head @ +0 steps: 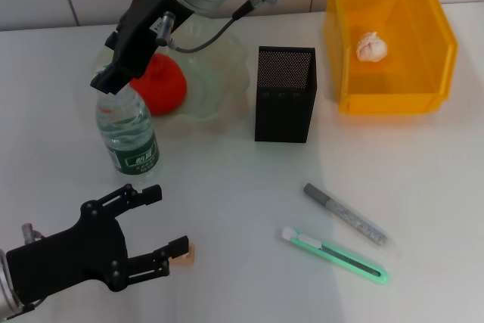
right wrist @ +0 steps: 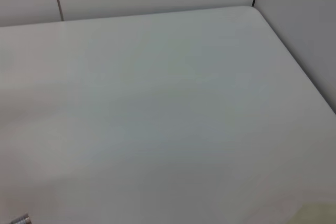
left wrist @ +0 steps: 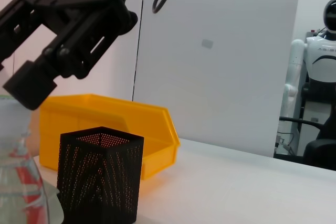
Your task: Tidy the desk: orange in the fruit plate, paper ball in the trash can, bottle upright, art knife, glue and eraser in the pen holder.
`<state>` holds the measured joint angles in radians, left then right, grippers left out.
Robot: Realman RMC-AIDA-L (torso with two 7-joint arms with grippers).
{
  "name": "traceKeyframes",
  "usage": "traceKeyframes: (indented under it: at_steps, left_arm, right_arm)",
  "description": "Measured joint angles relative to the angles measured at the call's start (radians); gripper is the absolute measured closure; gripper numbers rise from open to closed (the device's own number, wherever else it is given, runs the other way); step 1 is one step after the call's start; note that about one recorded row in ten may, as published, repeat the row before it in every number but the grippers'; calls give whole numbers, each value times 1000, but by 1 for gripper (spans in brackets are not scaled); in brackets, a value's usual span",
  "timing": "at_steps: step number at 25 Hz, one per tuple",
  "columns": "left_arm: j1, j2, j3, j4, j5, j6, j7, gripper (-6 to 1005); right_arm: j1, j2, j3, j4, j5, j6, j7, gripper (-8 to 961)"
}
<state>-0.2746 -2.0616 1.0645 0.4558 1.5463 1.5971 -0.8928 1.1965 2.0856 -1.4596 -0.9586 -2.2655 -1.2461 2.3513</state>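
The right end effector (head: 112,81), reaching across from the far side, sits at the cap of the upright bottle (head: 128,132), its grip impossible to make out; the left end effector (head: 162,221) hangs spread wide at the desk's (head: 408,187) near edge, the eraser (head: 185,254) just beside one fingertip; the orange (head: 160,85) rests in the fruit plate (head: 219,73), the paper ball (head: 370,47) in the yellow bin (head: 389,100); art knife (head: 336,256) and glue (head: 345,214) lie near the pen holder (head: 284,94).

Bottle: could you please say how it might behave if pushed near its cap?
The bottle stands upright, tall and narrow, so it may well tip. It looks mostly full, so probably fairly heavy. Being round, it would likely roll once down.
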Motion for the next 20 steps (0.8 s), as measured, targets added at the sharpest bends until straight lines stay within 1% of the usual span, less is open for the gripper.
traceKeyframes:
  at_steps: [2, 3, 4, 6, 7, 8, 9, 12, 13, 14, 17, 18, 19, 20]
  left_arm:
    - [-1, 0, 0, 1, 0, 0, 0, 137]
    - [-3, 0, -1, 4, 0, 0, 0, 137]
    - [-3, 0, -1, 4, 0, 0, 0, 137]
    - [-3, 0, -2, 7, 0, 0, 0, 137]
    - [-3, 0, -3, 7, 0, 0, 0, 137]
    - [-3, 0, -8, 7, 0, 1, 0, 137]
    - [-3, 0, -8, 7, 0, 1, 0, 137]
    - [-3, 0, -13, 8, 0, 5, 0, 137]
    - [-3, 0, -14, 9, 0, 6, 0, 137]
    - [-3, 0, -14, 9, 0, 6, 0, 137]
    - [-3, 0, -14, 9, 2, 8, 0, 137]
    - [-3, 0, -14, 9, 3, 8, 0, 137]
    - [-3, 0, -14, 9, 3, 8, 0, 137]
    - [-4, 0, -14, 9, 4, 9, 0, 137]
  right_arm:
    - [-6, 0, 2, -13, 1, -1, 2, 379]
    - [-32, -2, 5, -67, 0, -2, 15, 369]
    - [-32, -2, 5, -67, 0, -2, 15, 360]
    - [-81, -4, 8, -161, -2, -4, 35, 341]
    - [-118, -5, 18, -227, -4, -7, 46, 332]
    - [-185, -7, 58, -347, -5, -29, 62, 322]
    - [-185, -7, 58, -347, -5, -29, 62, 286]
    - [-296, -6, 191, -520, 11, -121, 80, 180]
    - [-362, -7, 266, -620, 21, -182, 103, 168]
    - [-362, -7, 266, -620, 21, -182, 103, 156]
    - [-459, -8, 336, -737, 22, -272, 139, 120]
    - [-510, -8, 384, -784, 22, -340, 170, 120]
    - [-510, -8, 384, -784, 22, -340, 170, 120]
    - [-543, -8, 429, -803, 21, -413, 203, 120]
